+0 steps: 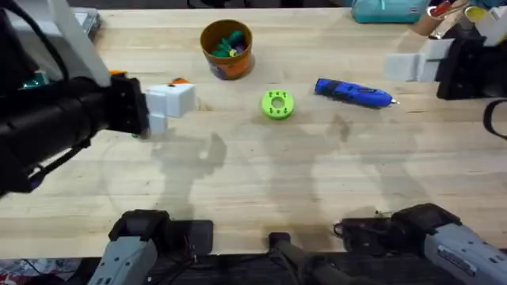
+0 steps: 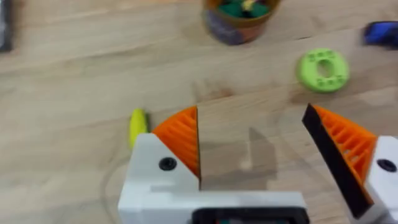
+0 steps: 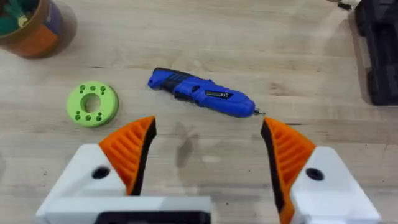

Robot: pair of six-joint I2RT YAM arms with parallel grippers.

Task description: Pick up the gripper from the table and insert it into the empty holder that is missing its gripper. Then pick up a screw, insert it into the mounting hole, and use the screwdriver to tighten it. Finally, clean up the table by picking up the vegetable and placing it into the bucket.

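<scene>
From overhead, my left gripper (image 1: 170, 101) hangs over the left part of the bench (image 1: 253, 190), and my right gripper (image 1: 412, 67) sits far out at the right edge. The bucket (image 1: 226, 47) stands at the back with coloured bits inside, the green disc (image 1: 277, 104) lies mid-bench, and the screwdriver (image 1: 352, 93) lies just right of it.

In my left wrist view, the left gripper (image 2: 252, 146) is spread wide with nothing between its orange pads (image 2: 180, 137). The vegetable (image 2: 137, 124) lies on the wood just beside one pad, outside the gap. The bucket (image 2: 239, 18) is well beyond, the green disc (image 2: 323, 70) off to one side.

In my right wrist view, the right gripper (image 3: 208, 152) is likewise spread and empty, the screwdriver (image 3: 202, 93) lying ahead of it, the green disc (image 3: 92, 104) and bucket (image 3: 28, 28) farther off.

I judge the risk is with the vegetable: since it sits outside my left pads, closing now would catch air, and descending could nudge it or roll it away. I cannot make out a loose orange finger or the holder.
</scene>
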